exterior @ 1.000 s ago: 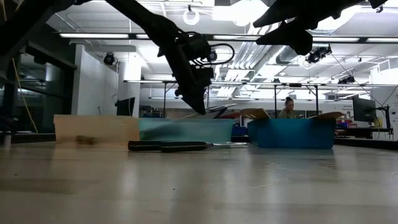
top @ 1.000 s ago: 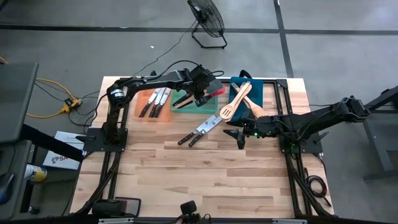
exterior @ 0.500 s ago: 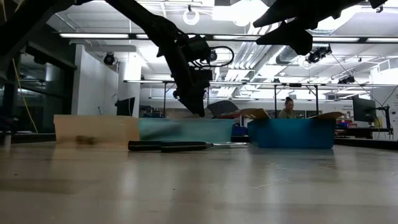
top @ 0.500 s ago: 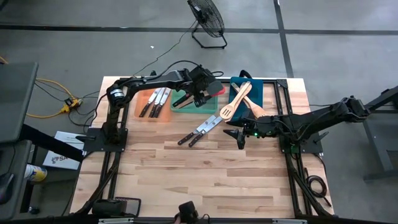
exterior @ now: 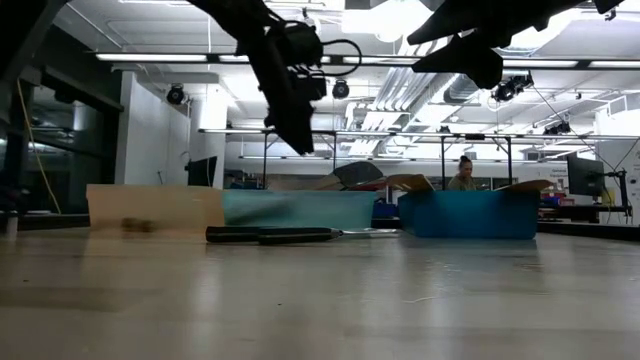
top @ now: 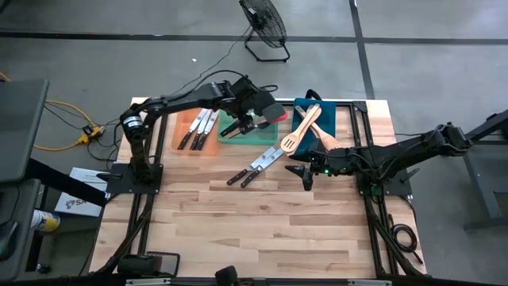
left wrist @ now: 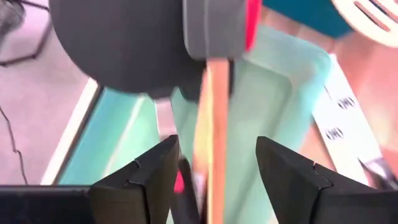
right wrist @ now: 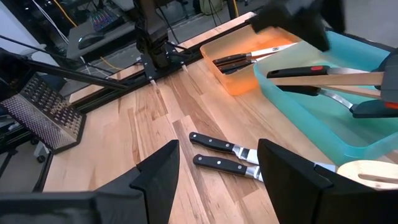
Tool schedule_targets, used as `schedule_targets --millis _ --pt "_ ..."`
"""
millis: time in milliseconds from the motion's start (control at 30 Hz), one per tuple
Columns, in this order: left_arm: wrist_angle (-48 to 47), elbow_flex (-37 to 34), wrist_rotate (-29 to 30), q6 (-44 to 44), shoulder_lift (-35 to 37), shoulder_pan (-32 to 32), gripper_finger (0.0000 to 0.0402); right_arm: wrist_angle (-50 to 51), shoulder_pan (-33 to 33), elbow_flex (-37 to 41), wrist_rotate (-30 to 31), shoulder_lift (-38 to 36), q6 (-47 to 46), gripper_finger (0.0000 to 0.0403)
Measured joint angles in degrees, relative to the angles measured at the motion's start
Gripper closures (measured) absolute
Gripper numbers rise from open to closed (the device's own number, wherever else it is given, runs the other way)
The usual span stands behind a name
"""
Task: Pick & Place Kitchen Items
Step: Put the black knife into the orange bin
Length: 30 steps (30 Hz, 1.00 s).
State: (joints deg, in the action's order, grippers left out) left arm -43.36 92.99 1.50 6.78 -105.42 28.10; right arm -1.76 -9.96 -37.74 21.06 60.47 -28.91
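Bright strip lights (exterior: 150, 57) on the ceiling light the room evenly, and one fixture (exterior: 395, 15) burns out to pure white. Seen from table height, the arms read as black silhouettes against that glare, and the table (exterior: 320, 300) carries a soft sheen. From overhead, shadows are faint and short. The left wrist's close view is badly blurred; the green tray (left wrist: 273, 112) is smeared.

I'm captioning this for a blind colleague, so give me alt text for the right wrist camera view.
Two black-handled steel knives lie side by side on the pale wooden table, just beyond the right gripper with its dark fingers open. Behind them, an orange tray holds more knives and a green tray holds spatulas.
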Motion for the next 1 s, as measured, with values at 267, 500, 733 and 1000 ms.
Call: schedule_targets --millis 267,500,733,1000 --pt "-10.5 0.1 -4.0 -3.5 2.4 -2.5 0.0210 1.5 0.0 0.0 -0.2 0.0 0.0 0.0194" --pt "-11.1 -4.0 -2.6 -8.7 2.3 -7.8 0.0220 2.5 -0.1 0.0 -0.4 0.0 0.0 0.0194" --pt "-8.1 -10.3 1.8 -16.2 2.2 -13.4 0.0220 3.2 0.0 0.0 -0.3 0.0 0.0 0.0194" --pt "-6.2 -14.0 4.0 -25.0 2.2 -18.2 0.0220 3.1 -0.1 0.0 -0.2 0.0 -0.8 0.0194"
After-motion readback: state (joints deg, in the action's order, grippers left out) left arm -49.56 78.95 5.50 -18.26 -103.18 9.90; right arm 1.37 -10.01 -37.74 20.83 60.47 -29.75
